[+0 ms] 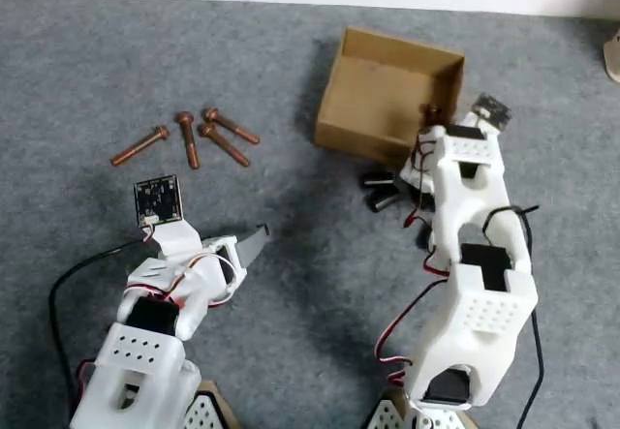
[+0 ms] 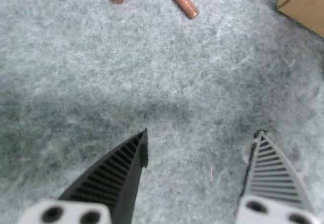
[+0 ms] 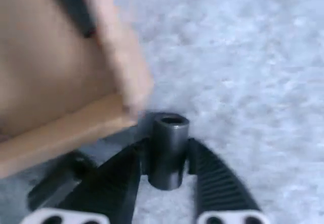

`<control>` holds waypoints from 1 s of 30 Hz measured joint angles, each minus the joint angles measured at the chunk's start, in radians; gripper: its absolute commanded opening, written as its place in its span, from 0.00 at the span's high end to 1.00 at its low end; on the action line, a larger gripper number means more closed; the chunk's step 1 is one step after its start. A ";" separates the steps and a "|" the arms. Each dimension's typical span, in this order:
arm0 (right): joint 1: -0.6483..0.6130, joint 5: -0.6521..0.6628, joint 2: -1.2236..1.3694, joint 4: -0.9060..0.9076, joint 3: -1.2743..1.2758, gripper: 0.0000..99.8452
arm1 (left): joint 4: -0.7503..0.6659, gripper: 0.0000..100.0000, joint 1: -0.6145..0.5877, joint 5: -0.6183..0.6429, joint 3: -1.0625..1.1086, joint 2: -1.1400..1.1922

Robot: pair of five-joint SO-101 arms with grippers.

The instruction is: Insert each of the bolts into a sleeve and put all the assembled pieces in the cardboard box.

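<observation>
Several copper bolts (image 1: 187, 138) lie loose on the grey carpet at the far left; their tips (image 2: 180, 0) show ahead of my left gripper (image 2: 200, 133). That gripper (image 1: 250, 245) hovers open over bare carpet, well short of the bolts. My right gripper (image 3: 167, 143) is shut on an upright black sleeve (image 3: 167, 150), just off the near corner of the cardboard box (image 3: 76, 82). The open box (image 1: 387, 95) stands at the back centre. A dark piece (image 1: 431, 112) rests inside it by the right wall.
More black sleeves (image 1: 384, 190) lie on the carpet in front of the box, left of the right arm; one sleeve (image 3: 55, 183) lies beside the right gripper. A box corner (image 2: 304, 6) shows in the left wrist view. Open carpet spans the middle.
</observation>
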 measured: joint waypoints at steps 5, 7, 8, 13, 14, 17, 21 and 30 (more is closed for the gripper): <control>0.028 -0.043 0.002 0.000 0.003 1.00 | 0.000 0.69 0.002 0.000 0.000 0.000; 0.029 -0.058 0.002 0.000 0.003 1.00 | 0.000 0.69 0.002 0.000 0.000 0.000; 0.029 -0.061 0.002 0.000 0.006 1.00 | 0.000 0.69 0.000 0.000 0.000 0.000; 0.029 -0.066 0.002 0.037 0.002 1.00 | 0.000 0.69 0.002 0.000 0.000 0.000; 0.020 -0.066 0.003 0.077 -0.009 1.00 | 0.000 0.69 0.002 0.000 0.000 0.000; -0.026 -0.066 -0.003 0.229 -0.035 1.00 | 0.000 0.69 0.000 0.000 0.000 0.000; -0.109 -0.066 -0.023 0.465 -0.114 1.00 | 0.000 0.69 0.000 0.000 0.000 0.000; -0.176 -0.055 -0.184 0.697 -0.199 1.00 | 0.218 0.69 -0.078 0.000 -0.157 0.000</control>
